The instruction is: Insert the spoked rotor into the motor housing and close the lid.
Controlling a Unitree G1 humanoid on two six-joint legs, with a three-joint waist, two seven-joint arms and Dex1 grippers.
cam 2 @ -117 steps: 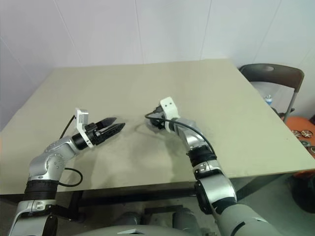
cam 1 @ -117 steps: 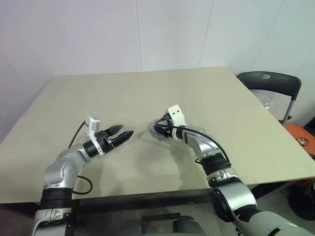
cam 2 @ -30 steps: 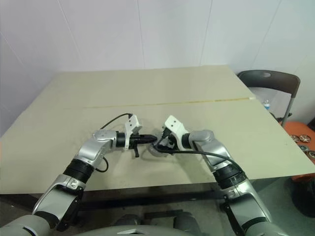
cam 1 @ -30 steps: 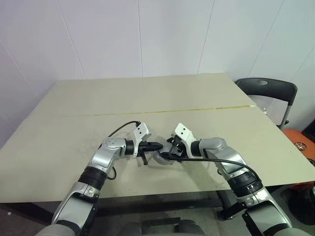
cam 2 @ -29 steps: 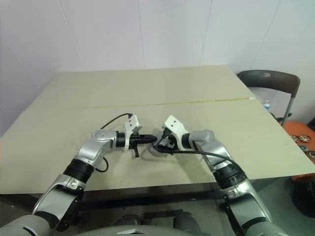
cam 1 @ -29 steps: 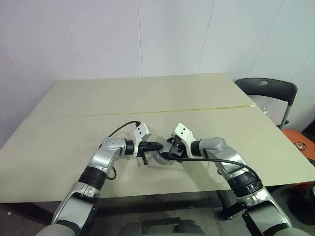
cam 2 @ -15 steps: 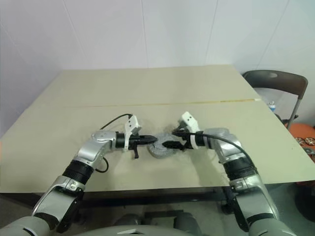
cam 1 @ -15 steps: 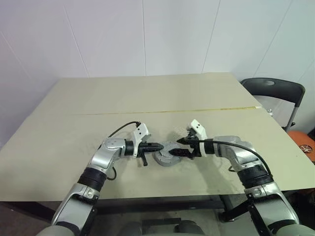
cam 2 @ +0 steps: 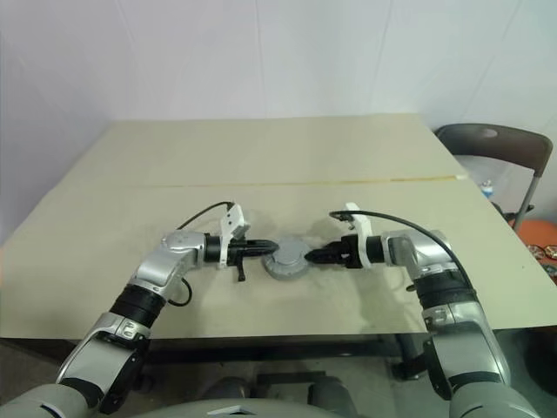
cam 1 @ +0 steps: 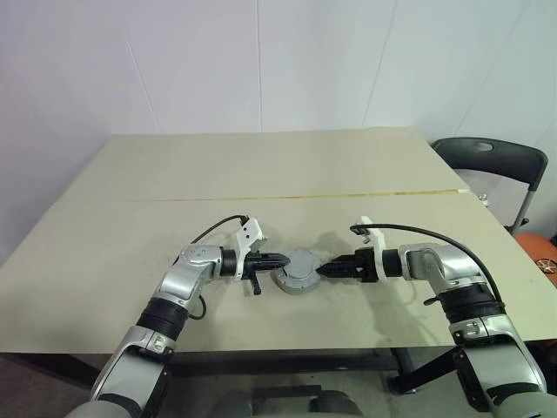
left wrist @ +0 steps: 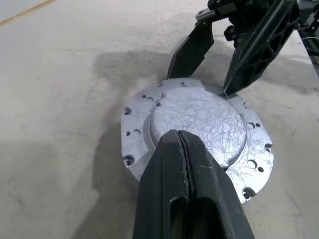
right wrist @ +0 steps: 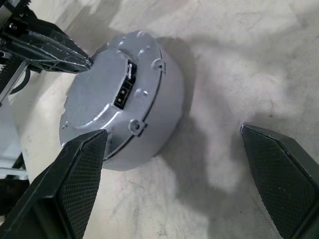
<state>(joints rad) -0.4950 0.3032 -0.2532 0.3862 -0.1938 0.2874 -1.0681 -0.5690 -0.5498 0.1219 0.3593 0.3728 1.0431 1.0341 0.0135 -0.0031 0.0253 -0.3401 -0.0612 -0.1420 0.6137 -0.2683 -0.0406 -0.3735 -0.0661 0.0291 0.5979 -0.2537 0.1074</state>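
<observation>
The motor housing [cam 1: 297,285] stands in the middle of the table [cam 1: 157,200], with the lid [left wrist: 197,124] lying on top of it, plain grey face up. The spoked rotor is hidden. My left gripper [cam 1: 285,259] is shut and empty, and its tip rests at the lid's left edge. My right gripper [cam 1: 323,269] is open just to the right of the housing and points at it. Its fingers [right wrist: 75,184] stand wide apart, clear of the housing wall [right wrist: 164,104].
A thin yellow line [cam 1: 348,195] runs across the table behind the arms. A dark chair [cam 1: 496,161] stands past the table's right edge, with an orange object [cam 1: 546,252] lower down beside it. The table's front edge lies close below both arms.
My right gripper has let go of the lid and drawn back to the right, rolling as it went. The left gripper has shut and moved to the lid's edge. The camera has shifted slightly.
</observation>
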